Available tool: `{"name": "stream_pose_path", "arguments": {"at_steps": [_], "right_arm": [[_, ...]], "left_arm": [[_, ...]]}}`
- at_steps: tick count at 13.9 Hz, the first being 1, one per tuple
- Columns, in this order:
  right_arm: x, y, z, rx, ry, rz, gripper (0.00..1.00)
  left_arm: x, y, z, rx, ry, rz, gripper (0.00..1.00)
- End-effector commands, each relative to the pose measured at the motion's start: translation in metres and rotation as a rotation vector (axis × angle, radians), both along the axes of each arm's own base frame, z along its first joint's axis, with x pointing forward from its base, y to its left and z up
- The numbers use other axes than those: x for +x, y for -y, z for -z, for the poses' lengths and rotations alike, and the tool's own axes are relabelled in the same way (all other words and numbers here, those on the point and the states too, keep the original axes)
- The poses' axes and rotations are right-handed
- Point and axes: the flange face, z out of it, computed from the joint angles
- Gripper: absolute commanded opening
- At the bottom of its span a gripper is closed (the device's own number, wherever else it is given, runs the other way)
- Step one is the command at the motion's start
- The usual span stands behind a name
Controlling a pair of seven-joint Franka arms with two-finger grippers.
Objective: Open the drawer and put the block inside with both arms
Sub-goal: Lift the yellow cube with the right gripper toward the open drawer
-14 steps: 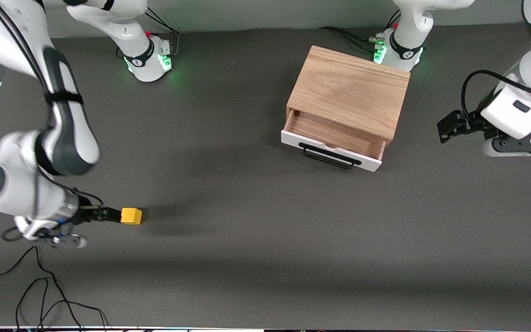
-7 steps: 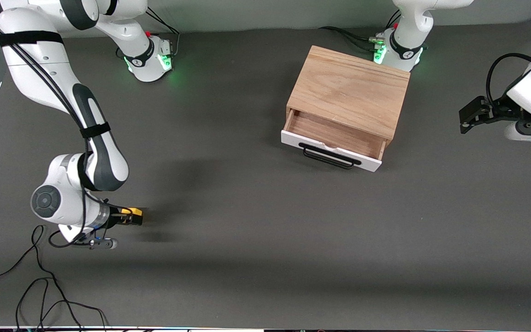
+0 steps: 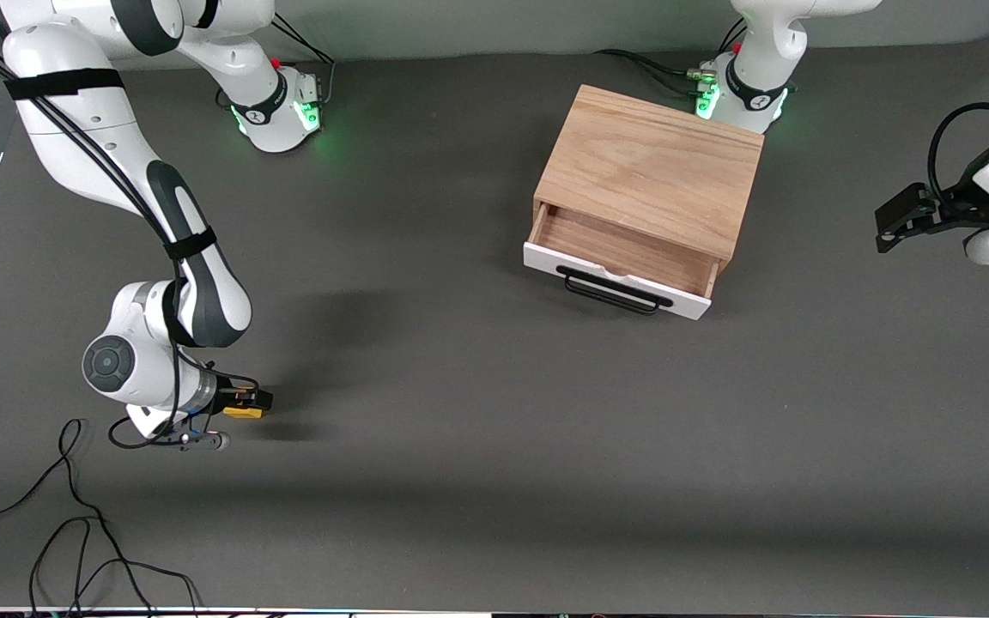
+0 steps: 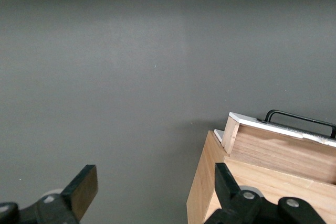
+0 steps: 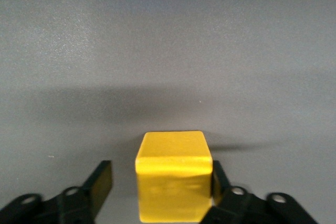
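Observation:
The small yellow block (image 3: 244,412) lies on the dark table toward the right arm's end, nearer to the front camera than the wooden box (image 3: 649,167). My right gripper (image 3: 251,401) is down around it and open. In the right wrist view the block (image 5: 174,174) sits between the fingers (image 5: 100,184), close against one and with a gap to the other. The drawer (image 3: 623,257) stands pulled open, its light wood inside bare and its black handle (image 3: 610,292) facing the front camera. My left gripper (image 3: 894,225) is open and empty in the air at the left arm's end, and it also shows in the left wrist view (image 4: 155,184).
Loose black cables (image 3: 74,532) lie near the table's front edge at the right arm's end. The two arm bases (image 3: 276,107) stand along the table's back edge, one of them just beside the box. The box corner and drawer (image 4: 273,150) show in the left wrist view.
The right arm has swung in and its gripper has come down over the block, which stays in place. The left gripper has drawn away from the box toward its end of the table.

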Motion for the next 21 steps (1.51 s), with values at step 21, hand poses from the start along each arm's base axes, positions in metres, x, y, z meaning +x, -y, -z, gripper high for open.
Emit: {"name": "stream_pose_path", "arguments": {"at_steps": [21], "right_arm": [[-0.145, -0.513, -0.288, 0.205, 0.014, 0.215, 0.0]], "left_arm": [[-0.023, -0.012, 0.002, 0.02, 0.002, 0.09, 0.99]]}}
